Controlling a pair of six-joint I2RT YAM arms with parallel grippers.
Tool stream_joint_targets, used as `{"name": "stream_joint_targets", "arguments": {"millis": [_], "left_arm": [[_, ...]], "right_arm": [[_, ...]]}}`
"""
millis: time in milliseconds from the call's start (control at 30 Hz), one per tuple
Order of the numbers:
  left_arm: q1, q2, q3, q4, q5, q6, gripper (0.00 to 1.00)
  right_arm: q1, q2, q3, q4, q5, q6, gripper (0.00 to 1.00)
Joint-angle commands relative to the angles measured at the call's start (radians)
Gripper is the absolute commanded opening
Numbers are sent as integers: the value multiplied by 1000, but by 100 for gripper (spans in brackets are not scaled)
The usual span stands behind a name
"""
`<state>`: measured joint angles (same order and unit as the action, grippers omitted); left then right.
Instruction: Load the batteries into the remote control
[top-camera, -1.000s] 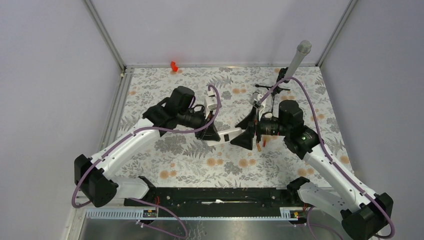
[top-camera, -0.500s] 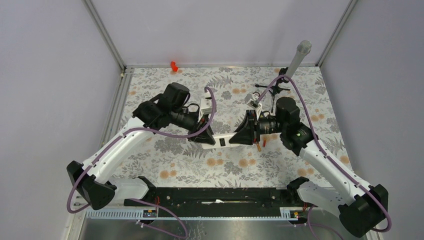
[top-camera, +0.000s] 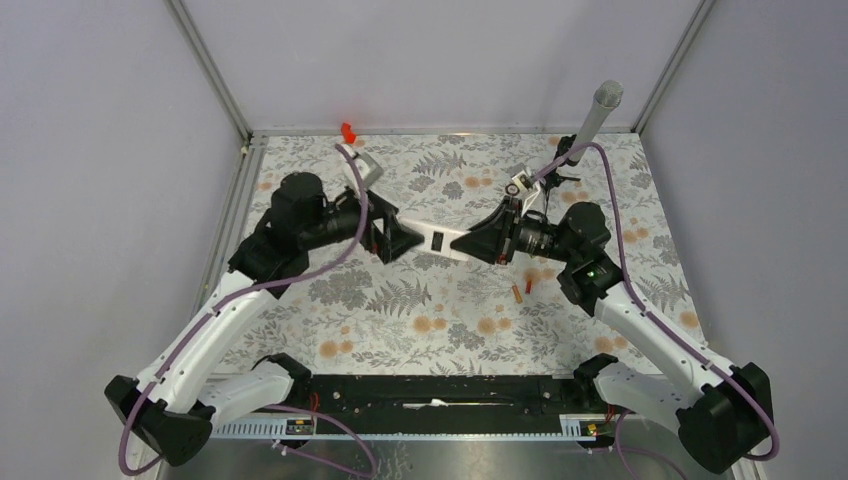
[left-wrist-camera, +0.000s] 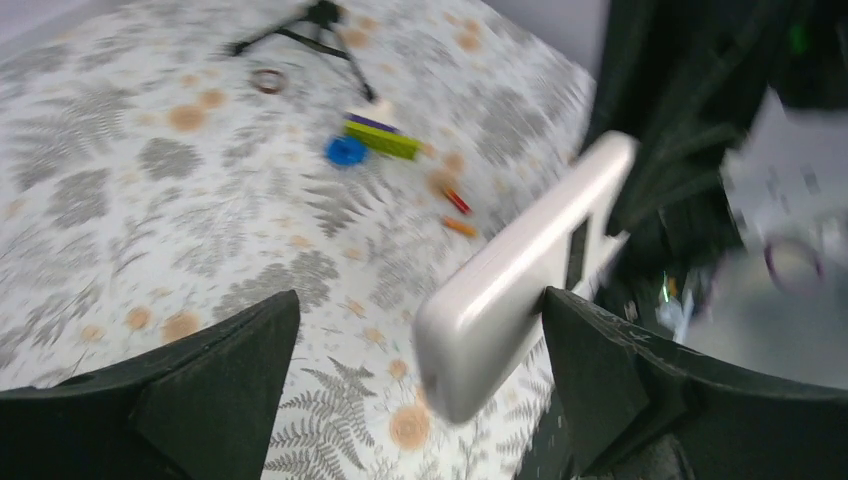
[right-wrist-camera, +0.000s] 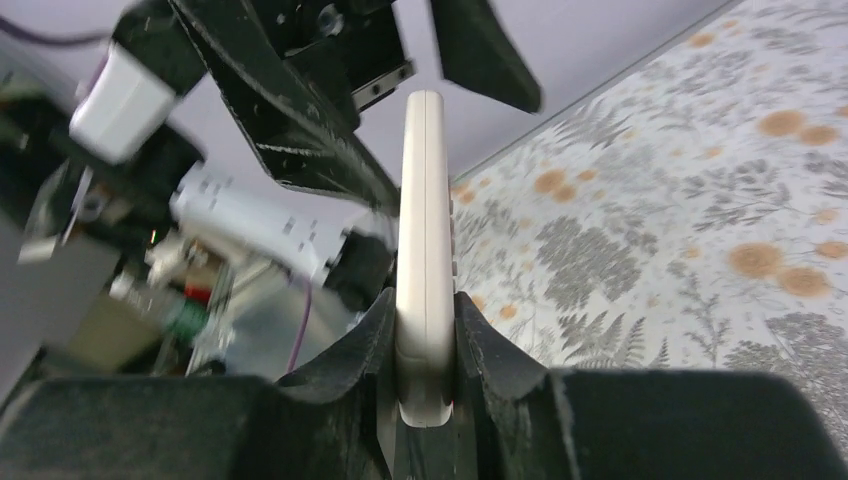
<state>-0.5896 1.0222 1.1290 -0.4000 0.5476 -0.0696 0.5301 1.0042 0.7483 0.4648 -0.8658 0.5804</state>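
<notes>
Two tiny orange-copper cylindrical batteries (top-camera: 517, 292) lie on the fern-patterned tabletop (top-camera: 400, 330). Beyond them, the right gripper (right-wrist-camera: 425, 300) pinches one end of the flat white rectangular remote control (top-camera: 437, 241) in mid-air; the left gripper (left-wrist-camera: 420, 298) gapes wide around its other end

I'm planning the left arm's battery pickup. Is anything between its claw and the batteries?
Yes. The remote control, clamped in the right claw, reaches in between the fingers of the open left claw. The batteries lie on the mat beyond it, off to one side; nothing else visibly blocks them.
</notes>
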Motion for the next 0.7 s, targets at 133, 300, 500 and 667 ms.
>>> {"name": "stream_joint_targets", "arguments": {"millis": [133,300,500,667], "left_arm": [[150,-39,-54,313,-203,-515,97],[151,-31,-126,481,-135,-766,86],[147,30,-146,648,-38,-905,78],[136,82,-149,822,44,-1009,75]], "right_arm": [[1,63,-79,396,361,362,1],[1,91,-89,506,495,490,4],[5,162,-35,546,457,627,6],[20,197,-33,574,438,725,6]]}}
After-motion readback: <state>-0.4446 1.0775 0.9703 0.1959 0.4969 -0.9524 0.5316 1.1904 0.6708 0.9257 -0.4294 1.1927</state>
